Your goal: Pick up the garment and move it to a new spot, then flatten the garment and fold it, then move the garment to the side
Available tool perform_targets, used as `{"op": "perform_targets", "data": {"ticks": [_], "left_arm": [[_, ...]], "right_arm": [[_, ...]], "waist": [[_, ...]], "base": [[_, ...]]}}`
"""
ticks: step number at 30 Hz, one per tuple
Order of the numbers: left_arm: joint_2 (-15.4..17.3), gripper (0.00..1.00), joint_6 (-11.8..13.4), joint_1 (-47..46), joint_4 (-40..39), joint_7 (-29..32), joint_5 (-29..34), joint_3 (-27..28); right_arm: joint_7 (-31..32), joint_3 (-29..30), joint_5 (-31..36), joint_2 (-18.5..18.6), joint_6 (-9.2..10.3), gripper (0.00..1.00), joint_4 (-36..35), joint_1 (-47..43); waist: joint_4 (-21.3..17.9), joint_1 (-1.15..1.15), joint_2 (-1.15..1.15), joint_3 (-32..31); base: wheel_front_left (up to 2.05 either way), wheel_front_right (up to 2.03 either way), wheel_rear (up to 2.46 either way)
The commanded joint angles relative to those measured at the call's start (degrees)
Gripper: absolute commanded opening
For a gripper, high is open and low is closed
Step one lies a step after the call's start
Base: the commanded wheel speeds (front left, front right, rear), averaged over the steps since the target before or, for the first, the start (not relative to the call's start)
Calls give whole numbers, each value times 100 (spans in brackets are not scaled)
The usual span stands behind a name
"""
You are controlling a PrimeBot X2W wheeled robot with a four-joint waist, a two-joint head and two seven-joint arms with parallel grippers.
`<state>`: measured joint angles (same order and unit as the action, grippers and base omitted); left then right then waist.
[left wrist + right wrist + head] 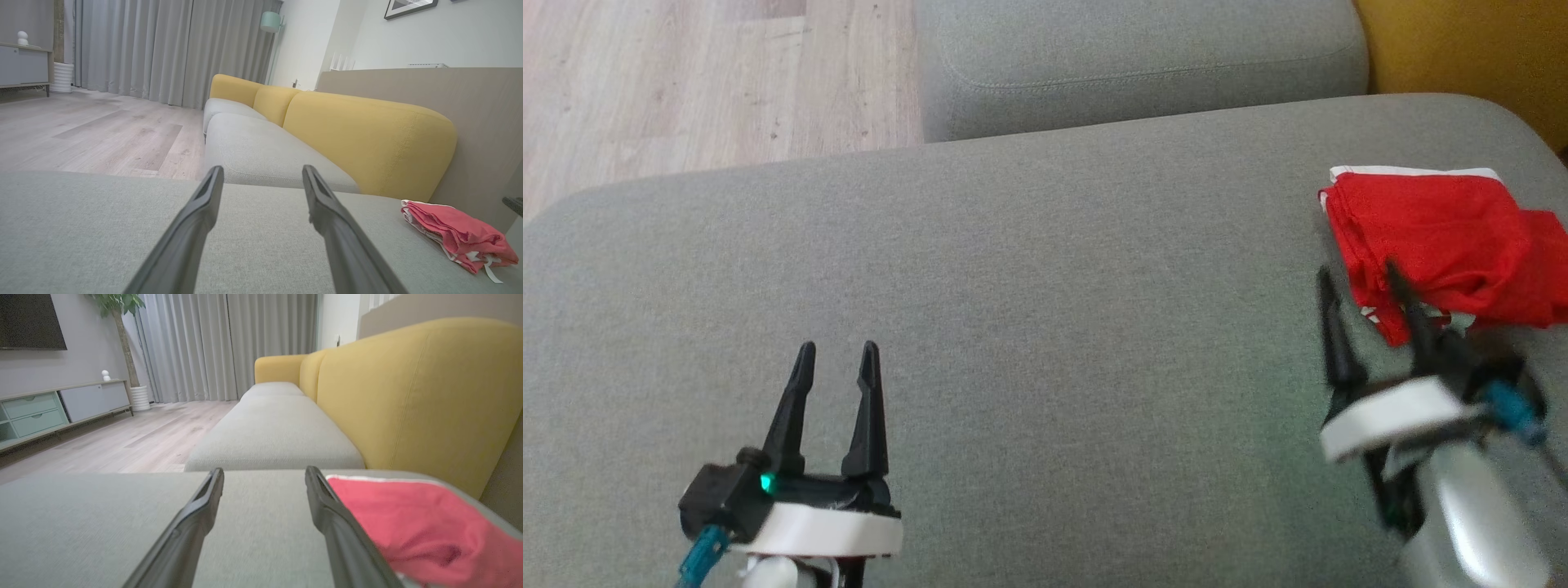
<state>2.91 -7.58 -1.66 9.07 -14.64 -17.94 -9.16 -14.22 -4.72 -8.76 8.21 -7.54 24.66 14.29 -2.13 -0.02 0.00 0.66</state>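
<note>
Red cloth with white trim: the garment point(1437, 245) lies as a loosely layered bundle at the far right of the grey seat cushion point(1013, 269), near the end of the yellow backrest point(367, 134).

Right gripper point(1359, 273): blurred in the head view, fingers spread wide, nothing between them. One finger crosses the garment's near edge in that view; I cannot tell whether it touches. From its own wrist view the cloth sits just outside that finger, not in the gap.

Left gripper point(838, 349): spread wide too, empty, over bare cushion, well apart from the garment.

Risks, as I judge them:
- A fingertip so close to the loose layers could catch one and drag the fold open.
- The bundle sits close to the cushion's right edge, so a sideways nudge might tip it off.
- A pinch of the top layer alone would likely unroll the stack.

Count: one garment; two grippers with two fingers each; three grey seat cushions, two of them farther off; three yellow back sections.
</note>
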Motion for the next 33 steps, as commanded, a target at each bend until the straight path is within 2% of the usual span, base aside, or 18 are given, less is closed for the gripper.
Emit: {"op": "perform_targets", "data": {"ticks": [1, 4, 8, 33], "left_arm": [[1, 100, 9, -155, -173, -36, 20, 226], [0, 100, 9, -89, -139, -36, 20, 278], [-1, 100, 9, -32, -111, -36, 8, 350], [-2, 100, 11, 33, -233, -36, 3, 498]], "right_arm": [[-74, -41, 112, -132, 5, 100, -336, -21], [-75, 138, 218, -363, 5, 100, -664, -397], [-76, 225, 269, -491, 5, 100, -956, -705], [-77, 163, 98, -533, 5, 100, -1114, -931]], "waist": [[0, 2, 0, -2], [-13, 2, 0, -14], [-37, 2, 0, -29], [29, 2, 0, -83]], "base": [[0, 0, 0], [0, 0, 0], [0, 0, 0], [0, 0, 0]]}}
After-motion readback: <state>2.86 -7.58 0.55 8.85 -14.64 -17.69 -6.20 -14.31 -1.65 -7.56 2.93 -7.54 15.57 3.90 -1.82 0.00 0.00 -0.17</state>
